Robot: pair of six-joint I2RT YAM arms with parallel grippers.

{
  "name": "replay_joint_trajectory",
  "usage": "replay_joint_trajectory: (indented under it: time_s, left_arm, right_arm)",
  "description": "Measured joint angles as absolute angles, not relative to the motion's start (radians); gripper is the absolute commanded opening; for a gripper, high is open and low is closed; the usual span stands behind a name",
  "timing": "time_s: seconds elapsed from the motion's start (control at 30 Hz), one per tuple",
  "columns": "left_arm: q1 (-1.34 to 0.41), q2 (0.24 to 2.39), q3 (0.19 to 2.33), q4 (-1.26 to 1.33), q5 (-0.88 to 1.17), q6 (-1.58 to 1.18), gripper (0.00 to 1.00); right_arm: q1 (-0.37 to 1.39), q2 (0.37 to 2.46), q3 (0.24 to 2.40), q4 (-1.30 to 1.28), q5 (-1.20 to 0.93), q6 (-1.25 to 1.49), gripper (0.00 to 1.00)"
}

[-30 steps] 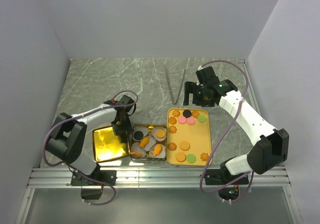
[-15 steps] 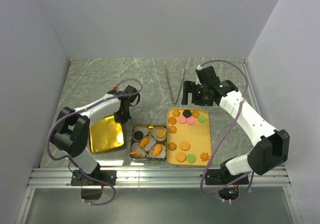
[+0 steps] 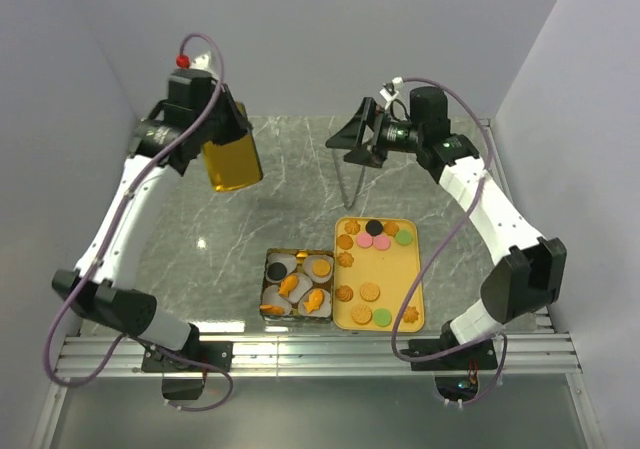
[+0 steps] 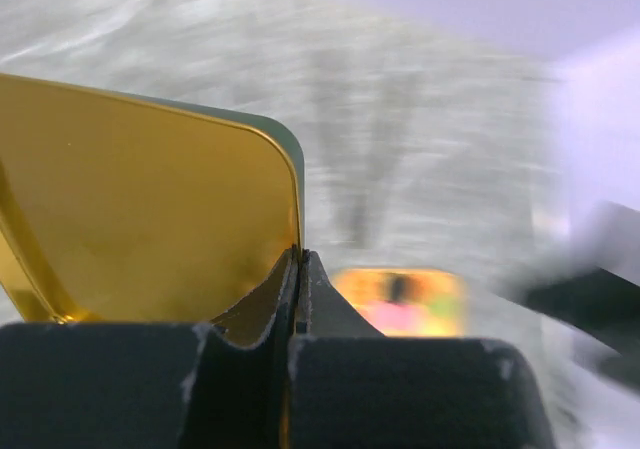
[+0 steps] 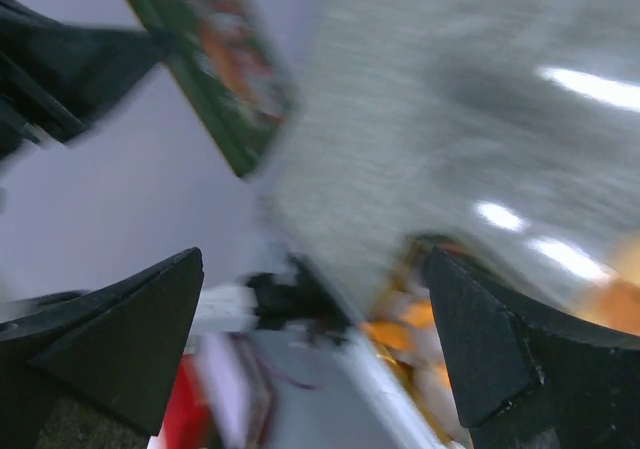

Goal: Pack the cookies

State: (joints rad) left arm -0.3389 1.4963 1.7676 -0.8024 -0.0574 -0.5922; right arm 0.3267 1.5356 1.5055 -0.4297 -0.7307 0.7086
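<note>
Several cookies (image 3: 369, 292) lie on a yellow tray (image 3: 417, 281); more cookies (image 3: 321, 267) sit in white paper cups inside an open tin (image 3: 298, 312). My left gripper (image 3: 222, 139) is raised high over the back left and is shut on the edge of the tin's gold lid (image 3: 232, 162). In the left wrist view the lid (image 4: 150, 209) fills the left side and my gripper (image 4: 298, 261) pinches its rim. My right gripper (image 3: 351, 141) is open and empty, lifted above the back middle. It shows wide open in the right wrist view (image 5: 315, 319).
Metal tongs (image 3: 349, 177) lie on the marble table behind the tray. The tray is a blur in the left wrist view (image 4: 400, 299). The lid's green outside (image 5: 220, 69) and the blurred tin (image 5: 440, 339) appear in the right wrist view. Walls enclose three sides.
My left arm has lifted the gold lid from beside the tin up to the back left. My right gripper has risen and swung to face left.
</note>
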Motion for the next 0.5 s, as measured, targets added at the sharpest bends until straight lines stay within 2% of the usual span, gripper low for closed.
replay_joint_trajectory:
  time_s: [0.1,0.23,0.37,0.5]
  left_arm:
    - [-0.316,1.441,1.8,-0.735,0.138,-0.604,0.0]
    - [-0.284,1.376,1.782,-0.601,0.402,-0.682,0.0]
    - [-0.248,1.312,1.703,-0.396,0.617,-0.841,0.01]
    - [-0.228,1.269,1.631,-0.186,0.739,-1.001,0.01]
  right_arm:
    - [0.324,1.58,1.457,-0.129,-0.899,0.924,1.0]
    - [0.323,1.653,1.425,0.262,-1.023,1.208,1.0]
    - [0.316,1.71,1.385,0.606,-1.056,1.451,1.0]
    - [0.313,1.755,1.379,0.829,-1.058,1.61,1.0]
